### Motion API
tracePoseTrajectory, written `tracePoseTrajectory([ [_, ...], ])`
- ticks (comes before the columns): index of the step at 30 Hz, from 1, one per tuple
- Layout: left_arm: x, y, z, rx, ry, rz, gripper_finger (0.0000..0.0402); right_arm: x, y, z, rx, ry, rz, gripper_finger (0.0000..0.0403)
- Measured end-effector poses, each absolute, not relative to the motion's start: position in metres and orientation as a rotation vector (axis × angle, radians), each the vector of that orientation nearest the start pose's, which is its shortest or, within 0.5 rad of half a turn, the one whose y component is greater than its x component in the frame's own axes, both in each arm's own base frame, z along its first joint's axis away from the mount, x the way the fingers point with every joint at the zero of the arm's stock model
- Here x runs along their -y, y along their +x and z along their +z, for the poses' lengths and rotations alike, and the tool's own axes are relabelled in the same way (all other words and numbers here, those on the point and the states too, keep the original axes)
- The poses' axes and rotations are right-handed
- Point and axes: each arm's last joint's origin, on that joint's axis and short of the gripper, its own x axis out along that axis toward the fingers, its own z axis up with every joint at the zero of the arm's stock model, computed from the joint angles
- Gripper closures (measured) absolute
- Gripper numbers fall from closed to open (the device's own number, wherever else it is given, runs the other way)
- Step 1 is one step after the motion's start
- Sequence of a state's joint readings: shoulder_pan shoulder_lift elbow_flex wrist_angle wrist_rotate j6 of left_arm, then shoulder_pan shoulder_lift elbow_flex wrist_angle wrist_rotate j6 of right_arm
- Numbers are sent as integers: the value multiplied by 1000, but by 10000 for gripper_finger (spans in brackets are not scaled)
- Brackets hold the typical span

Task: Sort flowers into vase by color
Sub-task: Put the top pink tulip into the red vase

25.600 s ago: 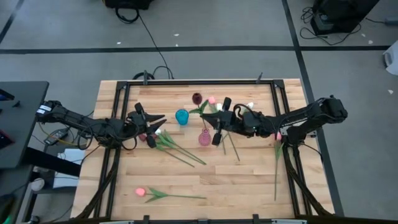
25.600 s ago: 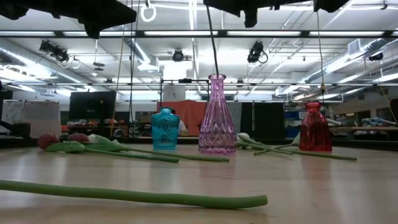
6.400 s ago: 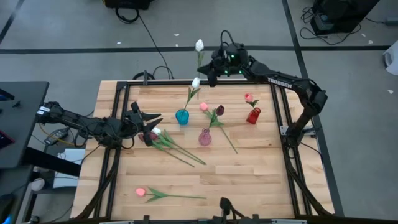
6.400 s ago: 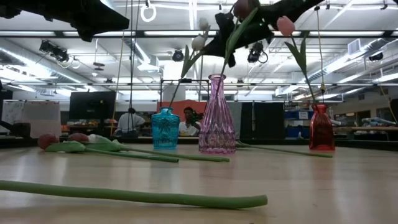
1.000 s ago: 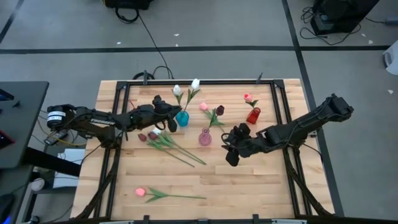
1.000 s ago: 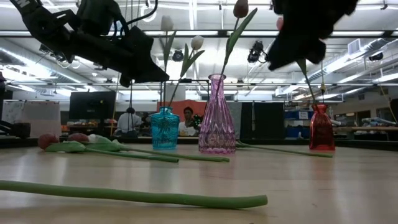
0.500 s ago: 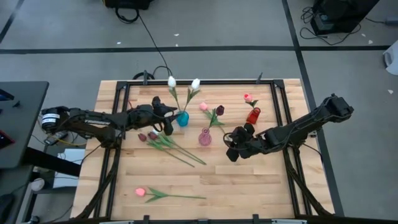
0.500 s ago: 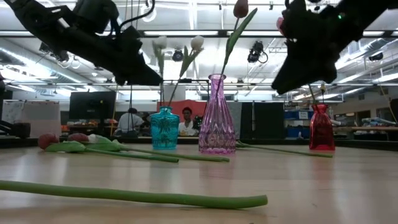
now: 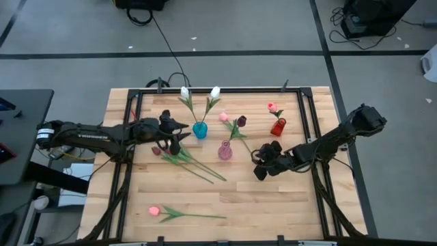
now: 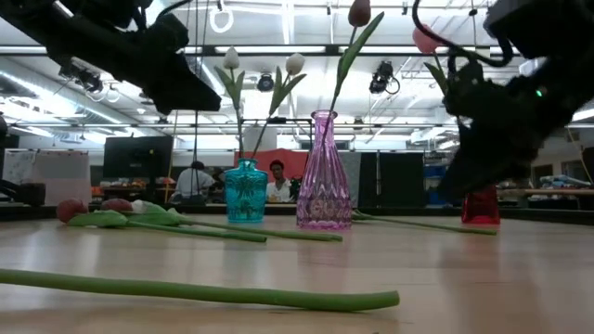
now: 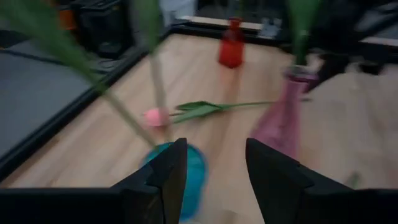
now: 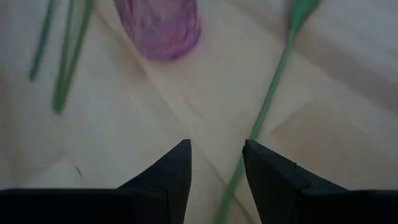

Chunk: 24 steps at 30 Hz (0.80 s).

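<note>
Overhead, the left claw [image 9: 176, 134] hovers beside the teal vase [image 9: 199, 129], which holds two white tulips [image 9: 184, 91]; the right claw [image 9: 261, 164] hangs right of the pink vase [image 9: 224, 151]. Loose flowers [image 9: 186, 158] lie on the surface [image 9: 273, 198]. Low down, the pink vase [image 10: 324, 172] carries a maroon tulip [image 10: 358, 12]. At the left wrist, the fingers [image 11: 166, 177] stand apart, empty, over the teal vase [image 11: 189, 171]. At the right wrist, the fingers [image 12: 177, 172] are likewise apart, above a green stem [image 12: 267, 99].

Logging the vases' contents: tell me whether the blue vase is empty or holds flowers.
Holds flowers. Two white tulips stand in the blue vase, stems rising from its mouth and spreading apart, as the low view confirms. The left gripper, open, is beside it.
</note>
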<state>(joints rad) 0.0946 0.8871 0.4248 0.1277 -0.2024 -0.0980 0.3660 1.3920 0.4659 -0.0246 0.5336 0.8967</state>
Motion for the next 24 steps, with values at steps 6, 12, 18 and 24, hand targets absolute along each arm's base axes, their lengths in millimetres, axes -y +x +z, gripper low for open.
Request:
tracePoseTrajectory([
  [6,-14,190,221,-317,-60,260,231,-73,224,105,-791,327,-531,245],
  [12,-13,188,223,-311,-82,271,231,-76,233,96,-810,301,-614,256],
  [18,-13,182,227,-298,-91,274,231,-78,231,99,-805,321,-613,299],
  [24,-13,179,229,-293,-103,275,231,-77,224,116,-801,308,-584,324],
])
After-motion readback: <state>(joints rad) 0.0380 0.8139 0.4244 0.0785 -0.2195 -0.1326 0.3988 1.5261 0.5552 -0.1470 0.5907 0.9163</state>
